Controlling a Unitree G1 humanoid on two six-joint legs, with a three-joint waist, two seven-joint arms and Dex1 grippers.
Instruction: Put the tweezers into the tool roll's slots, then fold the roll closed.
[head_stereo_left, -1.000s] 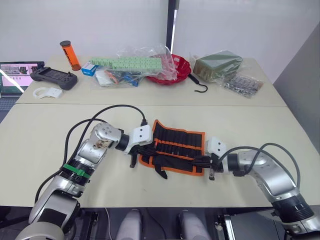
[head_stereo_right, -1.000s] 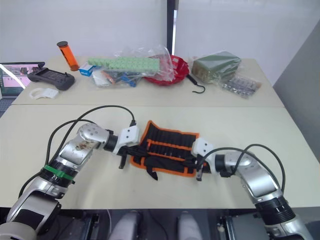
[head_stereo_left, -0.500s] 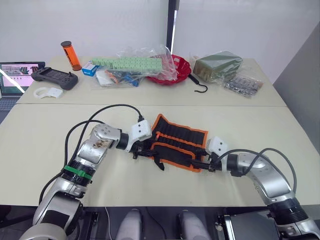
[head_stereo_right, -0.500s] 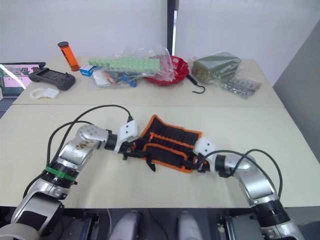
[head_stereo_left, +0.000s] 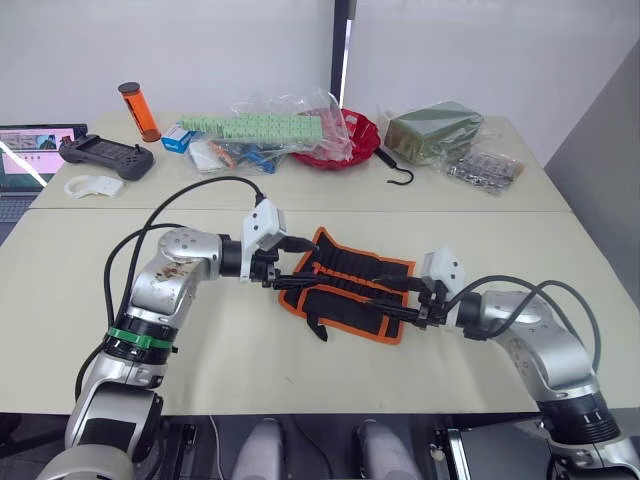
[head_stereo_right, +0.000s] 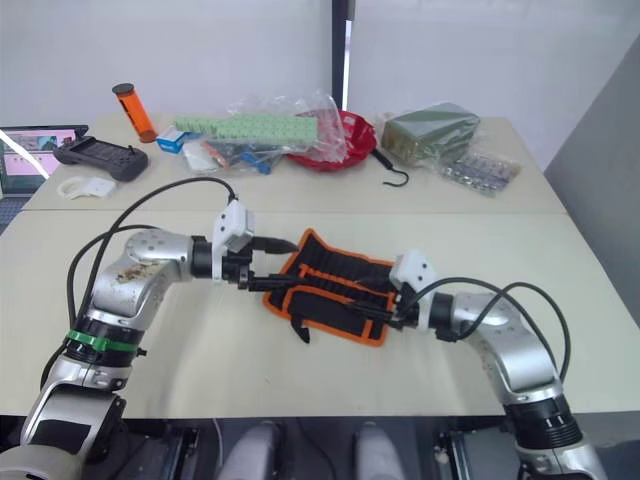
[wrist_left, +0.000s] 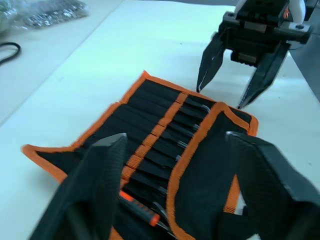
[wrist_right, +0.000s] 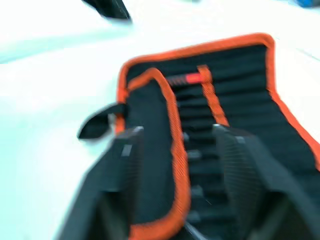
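Two grippers flank the tool roll (head_stereo_left: 345, 290), which lies mid-desk (head_stereo_left: 90, 270) with its near flap folded over the slots (wrist_left: 165, 135). Left gripper (head_stereo_left: 285, 272) and right gripper (head_stereo_left: 395, 303) both have fingers spread, holding nothing, at opposite ends of roll, likely poised for the closing fold. Tweezers (wrist_left: 172, 145) sit tucked in slots.

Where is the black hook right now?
The black hook lies on the far table, right of the red bowl and in front of the green bundle, well behind the tool roll.
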